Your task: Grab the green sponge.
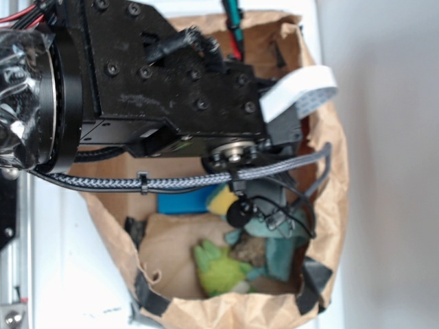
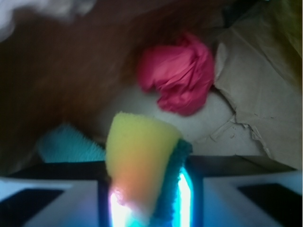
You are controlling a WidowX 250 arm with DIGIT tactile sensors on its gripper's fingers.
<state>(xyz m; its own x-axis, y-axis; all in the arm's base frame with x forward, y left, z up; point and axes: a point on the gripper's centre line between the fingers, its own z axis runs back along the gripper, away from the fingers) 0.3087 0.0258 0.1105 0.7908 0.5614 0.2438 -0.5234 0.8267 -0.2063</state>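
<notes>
Exterior looks down into paper bag (image 1: 329, 171); wrist peers inside, close.

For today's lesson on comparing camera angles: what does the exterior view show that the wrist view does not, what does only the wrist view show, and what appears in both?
Only the exterior view shows the black robot arm, the whole brown paper bag, a lime-green plush toy and a blue block.

Only the wrist view shows a crumpled pink cloth and the sponge's dark green layer.

Both show the green sponge, the gripper shut on it, and teal cloth.
</notes>
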